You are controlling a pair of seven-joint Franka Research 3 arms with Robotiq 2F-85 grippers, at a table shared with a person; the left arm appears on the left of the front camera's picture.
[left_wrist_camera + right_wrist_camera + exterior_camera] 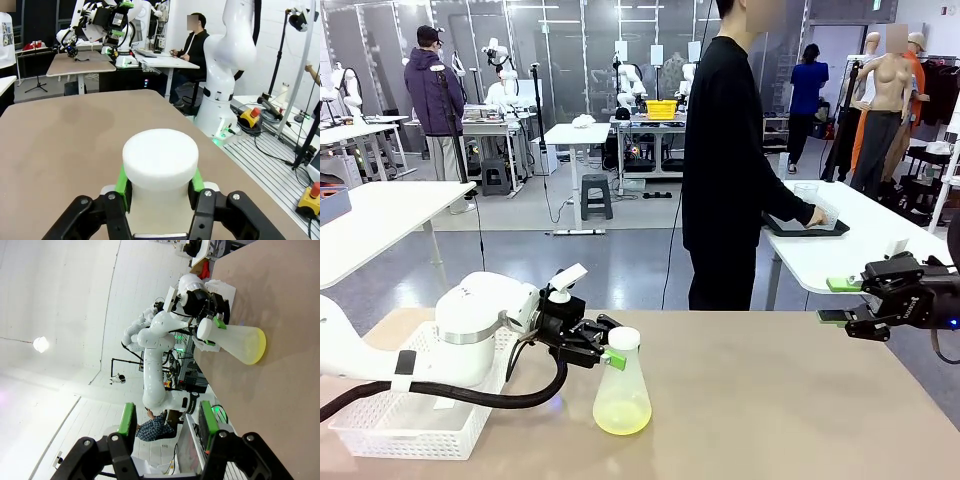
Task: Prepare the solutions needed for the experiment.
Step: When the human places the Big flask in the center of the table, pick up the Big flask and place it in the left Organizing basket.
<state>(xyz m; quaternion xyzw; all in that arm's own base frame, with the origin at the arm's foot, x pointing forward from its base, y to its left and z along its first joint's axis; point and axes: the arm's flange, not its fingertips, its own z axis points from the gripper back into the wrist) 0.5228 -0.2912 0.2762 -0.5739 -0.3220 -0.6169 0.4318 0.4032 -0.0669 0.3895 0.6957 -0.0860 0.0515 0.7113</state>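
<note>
Liquid of a pale, translucent yellow-green [621, 418] lies in a shallow layer at the bottom of a frosted whitish conical flask [622, 395], which stands upright on the tan tabletop [770, 400] near the middle of the robot's side. From the right wrist camera, the same liquid [256, 346] shows as a bright band across the flask's [237, 342] wide base, far shallower than the vessel around it. A small white round cap [623, 339] tops the flask's narrow neck.

The left gripper [610, 357] is clamped on that neck just below the cap; in its own wrist camera the cap [160, 158] sits between the green pads [121, 181], both pressed against the white neck. The right gripper [842, 300] hangs above the table's right edge, well apart from the flask, its green-padded fingers [128, 421] spread with nothing between them.

A white plastic lattice basket [380, 420] rests on the table's left corner, beneath the left arm. At a white table [840, 250] beyond, a person in a black top [725, 160] lays a hand [815, 216] on a dark tray [790, 229]. No label or lettering on the flask or the cap can be read.
</note>
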